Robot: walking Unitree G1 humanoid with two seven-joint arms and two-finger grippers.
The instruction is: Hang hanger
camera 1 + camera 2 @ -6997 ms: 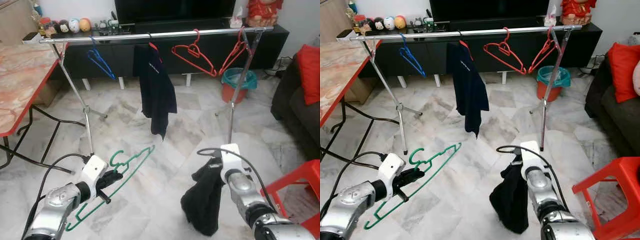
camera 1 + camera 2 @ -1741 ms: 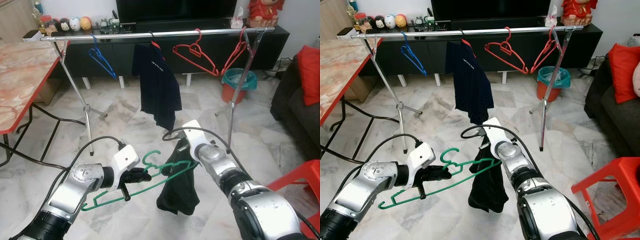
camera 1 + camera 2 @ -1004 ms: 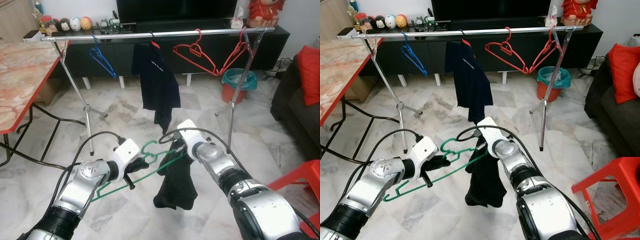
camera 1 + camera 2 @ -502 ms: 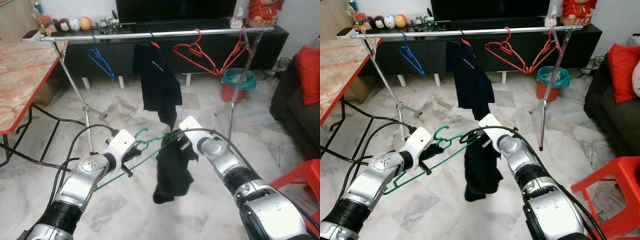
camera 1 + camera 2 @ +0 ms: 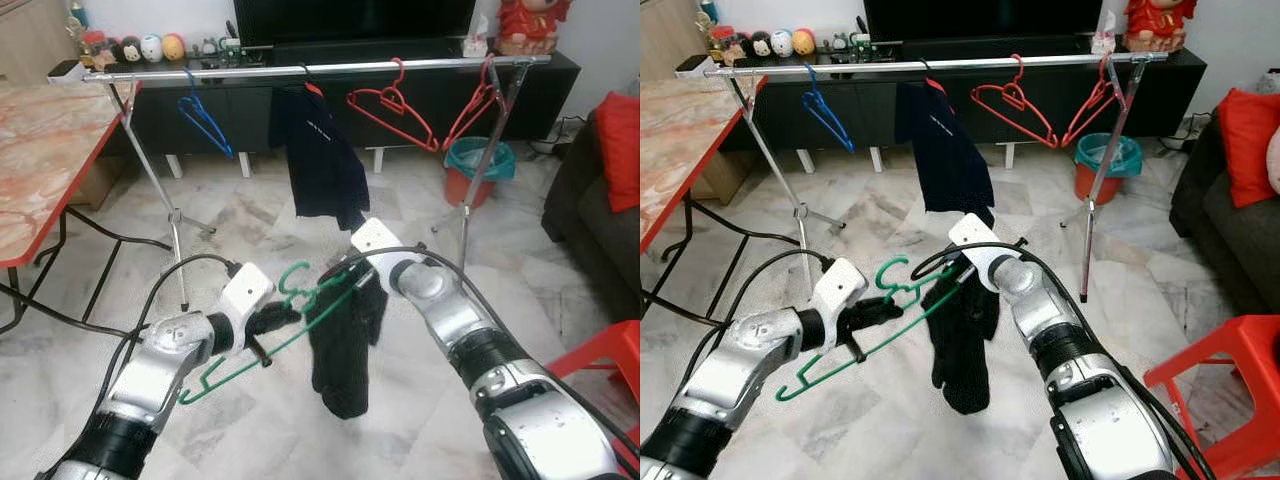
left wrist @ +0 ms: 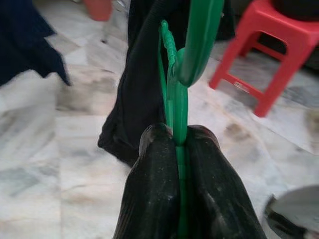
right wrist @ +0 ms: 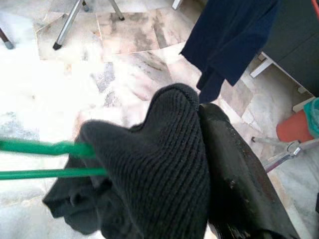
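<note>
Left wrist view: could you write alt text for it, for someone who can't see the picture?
Two black fingers of the robot's left gripper pinch a green hanger, which runs away from the camera. A black garment hangs beside the hanger over a pale marble floor, with a red stool behind it.

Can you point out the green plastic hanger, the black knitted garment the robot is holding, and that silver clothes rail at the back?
Green plastic hanger (image 5: 902, 284), right eye view, on its hook.
Black knitted garment (image 5: 962, 350), right eye view, on the hanging middle.
Silver clothes rail (image 5: 440, 64), left eye view, on the bare horizontal bar.
</note>
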